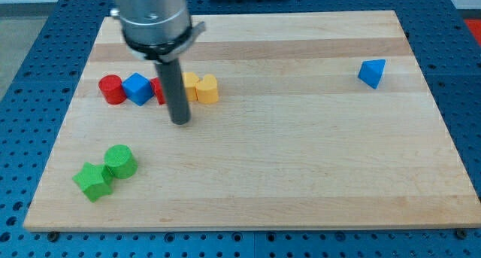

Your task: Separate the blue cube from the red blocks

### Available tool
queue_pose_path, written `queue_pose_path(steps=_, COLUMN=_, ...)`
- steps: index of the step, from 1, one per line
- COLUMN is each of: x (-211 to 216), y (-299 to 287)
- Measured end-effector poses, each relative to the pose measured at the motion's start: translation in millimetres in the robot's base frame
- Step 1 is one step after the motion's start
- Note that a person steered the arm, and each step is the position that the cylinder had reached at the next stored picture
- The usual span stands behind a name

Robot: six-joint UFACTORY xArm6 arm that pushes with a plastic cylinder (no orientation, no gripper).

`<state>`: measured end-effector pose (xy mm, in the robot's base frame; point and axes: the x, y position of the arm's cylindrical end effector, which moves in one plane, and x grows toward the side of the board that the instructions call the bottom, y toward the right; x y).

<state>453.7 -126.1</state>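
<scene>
A blue cube [137, 88] sits at the view's upper left, between a red cylinder [112, 89] touching its left side and a second red block [158, 91] on its right, which the rod mostly hides. My tip [180, 122] rests on the board just below and to the right of this row, a short way from the hidden red block and apart from the blue cube.
Two yellow blocks [201, 88] stand right of the rod, in line with the row. A green star-like block [92, 181] and a green cylinder [119, 161] lie at the lower left. A blue triangular block [372, 72] is at the upper right. The wooden board [301, 175] ends on all sides.
</scene>
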Motion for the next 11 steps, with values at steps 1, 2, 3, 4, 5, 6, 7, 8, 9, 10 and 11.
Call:
queue_pose_path(steps=1, x=0.0, y=-38.1)
queue_pose_path(steps=2, x=-0.3, y=-67.8)
queue_pose_path(steps=3, x=-7.8, y=-75.7)
queue_pose_path(steps=4, x=-24.7, y=-75.7)
queue_pose_path(steps=5, x=-37.4, y=-75.6)
queue_pose_path(steps=6, x=-49.5, y=-75.6)
queue_pose_path(steps=7, x=-65.3, y=-75.6)
queue_pose_path(steps=8, x=-80.6, y=-75.6)
queue_pose_path(steps=9, x=-100.0, y=-75.6)
queue_pose_path(steps=10, x=-113.7, y=-75.6)
queue_pose_path(steps=11, x=-115.6, y=-74.5)
